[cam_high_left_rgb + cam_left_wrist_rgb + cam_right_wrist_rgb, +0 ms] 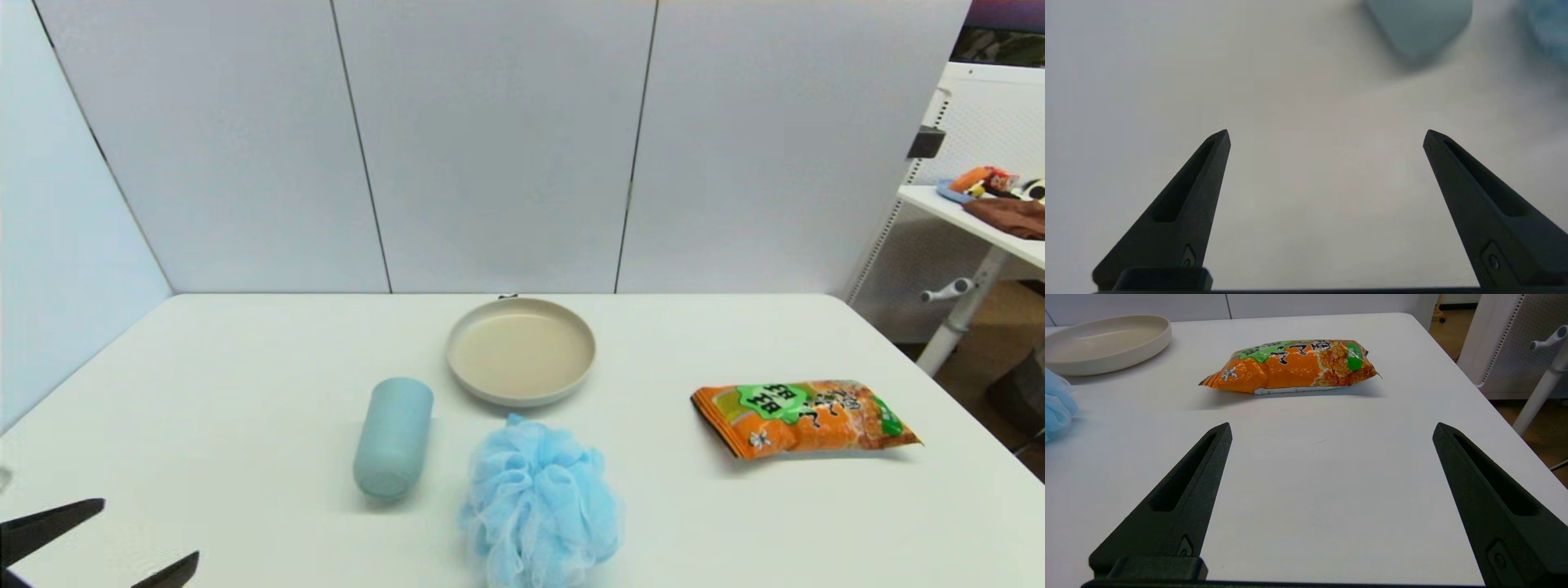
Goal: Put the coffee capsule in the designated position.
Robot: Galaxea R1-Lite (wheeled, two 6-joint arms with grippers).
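Observation:
A tiny dark piece (508, 296) lies at the table's far edge, just behind the beige plate (522, 355); it looks like the coffee capsule, though it is too small to make out. Neither wrist view shows it. My left gripper (149, 531) hovers open over the near left corner, well short of the pale blue cup (393, 437), which lies on its side. In the left wrist view the gripper (1327, 132) holds nothing and the cup (1419, 24) lies ahead. My right gripper (1331, 426) is open and holds nothing, over the table's near right part; the head view does not show it.
A blue mesh bath sponge (539, 502) sits in front of the plate, next to the cup. An orange and green snack bag (804, 416) lies to the right, ahead of the right gripper (1294, 365). White panels wall the table's back and left. Another desk stands beyond the right edge.

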